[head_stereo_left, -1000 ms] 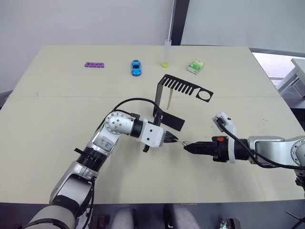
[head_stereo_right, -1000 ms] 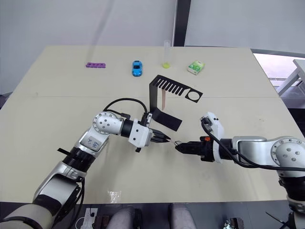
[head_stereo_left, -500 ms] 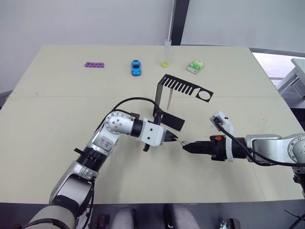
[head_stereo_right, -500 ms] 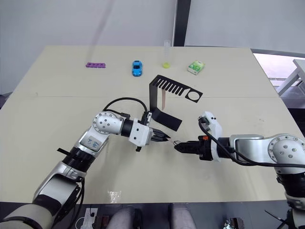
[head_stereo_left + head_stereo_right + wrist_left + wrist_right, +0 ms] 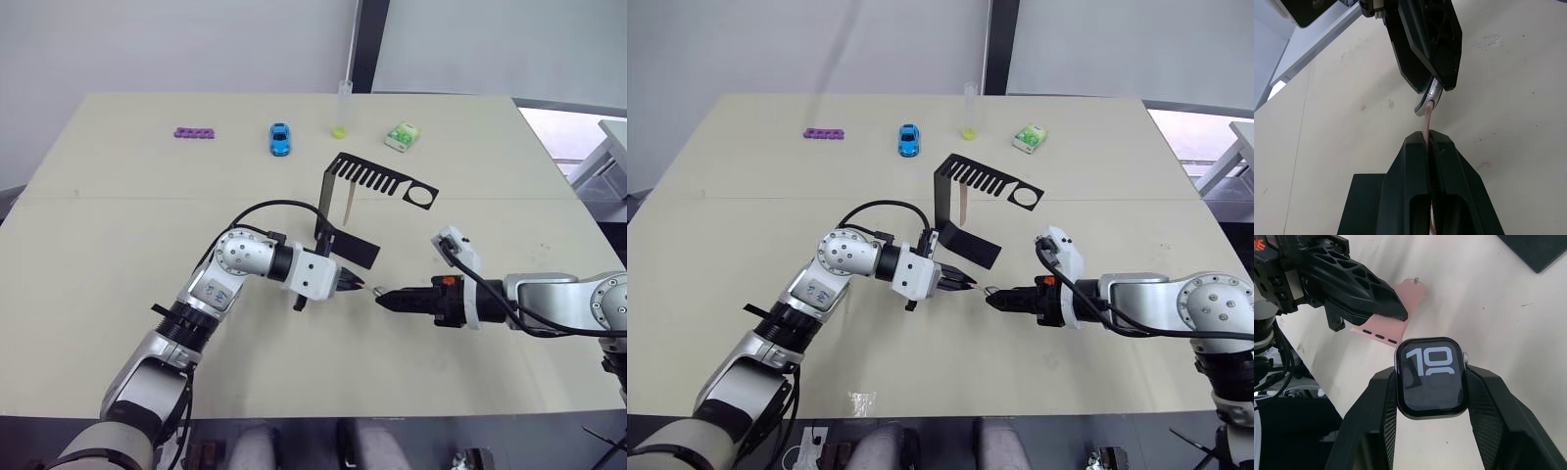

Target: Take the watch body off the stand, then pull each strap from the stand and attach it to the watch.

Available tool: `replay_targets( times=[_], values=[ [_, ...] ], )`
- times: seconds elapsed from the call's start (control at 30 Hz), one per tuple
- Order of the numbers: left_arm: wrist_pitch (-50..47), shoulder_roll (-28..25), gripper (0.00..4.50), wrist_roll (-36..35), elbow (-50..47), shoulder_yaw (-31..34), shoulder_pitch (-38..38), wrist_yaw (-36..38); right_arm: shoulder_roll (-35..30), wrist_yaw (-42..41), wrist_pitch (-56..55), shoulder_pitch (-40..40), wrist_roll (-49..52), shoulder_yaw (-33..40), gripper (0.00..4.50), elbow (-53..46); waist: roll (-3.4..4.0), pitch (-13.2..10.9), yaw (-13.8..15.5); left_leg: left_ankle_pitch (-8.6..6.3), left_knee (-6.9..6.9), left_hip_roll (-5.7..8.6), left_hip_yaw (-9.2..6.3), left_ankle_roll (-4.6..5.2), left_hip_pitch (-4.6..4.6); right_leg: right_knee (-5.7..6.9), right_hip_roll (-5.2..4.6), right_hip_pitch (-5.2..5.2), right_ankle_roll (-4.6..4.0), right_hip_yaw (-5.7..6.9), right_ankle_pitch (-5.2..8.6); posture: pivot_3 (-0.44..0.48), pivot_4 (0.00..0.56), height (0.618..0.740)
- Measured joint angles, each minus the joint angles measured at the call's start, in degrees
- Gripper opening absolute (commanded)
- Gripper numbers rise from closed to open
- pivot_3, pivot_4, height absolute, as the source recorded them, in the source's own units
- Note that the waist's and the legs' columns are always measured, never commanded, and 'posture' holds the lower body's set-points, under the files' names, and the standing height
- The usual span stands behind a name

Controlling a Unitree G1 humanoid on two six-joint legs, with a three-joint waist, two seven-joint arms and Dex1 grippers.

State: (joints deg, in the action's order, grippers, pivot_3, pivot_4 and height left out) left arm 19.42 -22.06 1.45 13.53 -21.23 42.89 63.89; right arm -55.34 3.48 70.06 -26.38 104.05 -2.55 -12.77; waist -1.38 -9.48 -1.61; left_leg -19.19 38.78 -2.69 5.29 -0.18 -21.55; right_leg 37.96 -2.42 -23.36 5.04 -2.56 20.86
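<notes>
Fingers of the right gripper (image 5: 1431,431) pinch the watch body (image 5: 1432,378) by its sides; the left gripper (image 5: 1428,147) clamps one pink strap (image 5: 1393,316) edge-on, its end meeting the case. Attaching is underway; next likely needs careful sliding alignment. At twelve o'clock, the stand (image 5: 367,201) holds another strap (image 5: 350,205).

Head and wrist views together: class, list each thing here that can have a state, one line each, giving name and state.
Watch body: off the stand, clamped between the right gripper fingers.
Pink strap: pinched in the left gripper, end meeting the watch body's edge.
Second strap: hanging from the stand's top arm.
Stand: upright on the table.
</notes>
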Motion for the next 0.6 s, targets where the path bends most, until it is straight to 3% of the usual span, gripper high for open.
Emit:
replay_targets(
  times=[0.6],
  values=[
    [0.12,0.0,0.0,0.29,0.0,-0.05,0.27,0.0,-0.23,0.0,0.01,-0.27,0.0,0.0,1.55,0.04,0.0,0.0,0.01,0.0,0.0,0.0,0.0,0.0,-0.01,-0.01,0.0,0.0,0.0,0.0,0.0,0.0,0.15,0.74]
  ],
)
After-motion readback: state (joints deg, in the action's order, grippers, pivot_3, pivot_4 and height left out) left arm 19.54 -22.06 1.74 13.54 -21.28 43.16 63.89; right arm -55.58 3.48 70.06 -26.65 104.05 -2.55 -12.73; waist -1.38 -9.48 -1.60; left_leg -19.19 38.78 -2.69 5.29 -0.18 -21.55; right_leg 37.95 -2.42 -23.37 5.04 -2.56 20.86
